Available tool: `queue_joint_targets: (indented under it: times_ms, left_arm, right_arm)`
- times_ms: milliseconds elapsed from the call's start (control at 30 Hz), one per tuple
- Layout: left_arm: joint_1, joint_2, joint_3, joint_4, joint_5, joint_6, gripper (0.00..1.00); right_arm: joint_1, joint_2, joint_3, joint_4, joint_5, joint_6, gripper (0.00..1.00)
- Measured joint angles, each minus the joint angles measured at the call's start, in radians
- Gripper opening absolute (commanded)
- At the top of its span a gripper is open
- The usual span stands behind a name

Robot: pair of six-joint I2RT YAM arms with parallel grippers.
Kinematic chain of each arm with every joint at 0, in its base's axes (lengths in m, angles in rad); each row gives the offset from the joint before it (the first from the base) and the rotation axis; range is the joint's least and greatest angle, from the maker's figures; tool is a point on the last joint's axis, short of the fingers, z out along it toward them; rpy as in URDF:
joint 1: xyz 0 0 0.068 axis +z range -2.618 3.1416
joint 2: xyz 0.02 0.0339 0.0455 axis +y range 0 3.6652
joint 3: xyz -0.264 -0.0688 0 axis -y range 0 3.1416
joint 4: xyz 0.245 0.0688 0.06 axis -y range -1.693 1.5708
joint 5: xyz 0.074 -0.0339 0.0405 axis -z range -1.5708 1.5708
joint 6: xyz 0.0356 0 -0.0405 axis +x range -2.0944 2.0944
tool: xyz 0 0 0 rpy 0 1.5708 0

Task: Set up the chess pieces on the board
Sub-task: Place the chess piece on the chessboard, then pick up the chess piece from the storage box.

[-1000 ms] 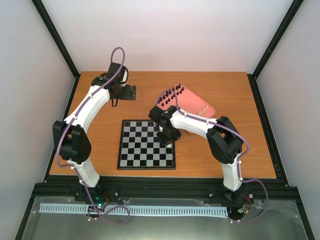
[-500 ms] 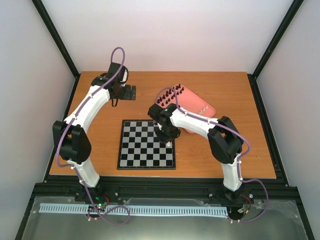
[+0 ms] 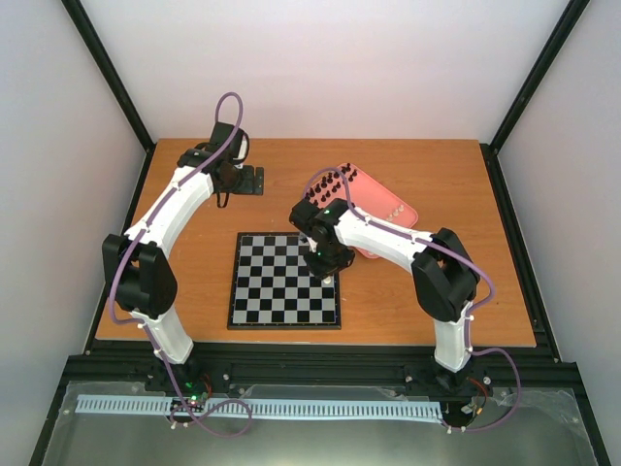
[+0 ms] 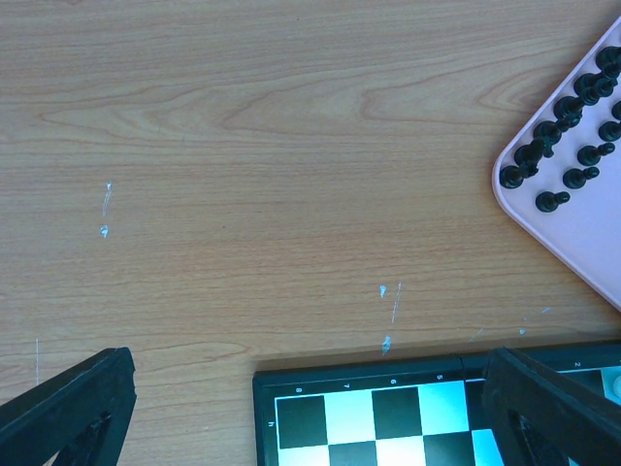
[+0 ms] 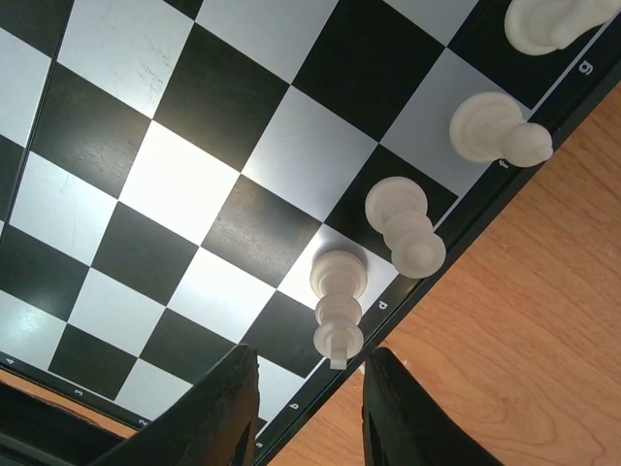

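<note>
- Over the board's (image 3: 272, 291) right edge, my right gripper (image 5: 310, 361) hangs with its jaws parted, clasping nothing.
- Just ahead of those jaws, a cream-white piece (image 5: 338, 311) stands upright on an edge square. Three more cream-white pieces (image 5: 495, 131) line that same edge.
- My left gripper (image 4: 309, 364) gapes wide over the tabletop (image 4: 243, 146), at the board's far edge, holding nothing.
- Black pieces (image 4: 558, 146) stand on the pink tray (image 4: 602, 243), toward the tabletop's far edge.
</note>
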Motion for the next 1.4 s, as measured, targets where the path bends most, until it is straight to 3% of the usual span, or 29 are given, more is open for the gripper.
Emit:
queue_joint_targets:
  times_ms: [133,333,400,533,567,733,900,1200,1400]
  left_arm:
    - [0.000,0.000,-0.001,0.000,0.000,0.000,1.00]
    - [0.000,0.000,-0.005,0.000,0.000,0.000,1.00]
    - [0.000,0.000,-0.005,0.000,0.000,0.000,1.00]
    - [0.000,0.000,-0.005,0.000,0.000,0.000,1.00]
    - [0.000,0.000,-0.005,0.000,0.000,0.000,1.00]
    - [0.000,0.000,0.006,0.000,0.003,0.000,1.00]
    - [0.000,0.000,0.027,0.000,0.020,0.000,1.00]
    - [0.000,0.000,0.040,-0.001,0.084,-0.001,1.00]
    - [0.000,0.000,0.040,-0.006,0.098,-0.001,1.00]
  right_arm:
    - [0.000,-0.002,0.000,-0.008,-0.001,-0.001,0.41]
    - [0.000,-0.022,0.051,-0.077,0.012,-0.009,0.61]
    - [0.000,-0.037,0.093,-0.106,0.024,-0.013,0.70]
    - [-0.015,-0.084,0.165,-0.153,0.056,-0.016,0.99]
    - [-0.024,-0.099,0.171,-0.161,0.062,-0.007,1.00]
    - [-0.145,-0.161,0.172,-0.183,0.056,0.022,1.00]
    - [-0.354,-0.179,0.172,-0.176,0.035,0.056,1.00]
    - [-0.468,-0.069,0.194,-0.122,0.025,0.122,0.66]
    - [-0.578,0.003,0.091,-0.021,-0.072,0.164,0.63]
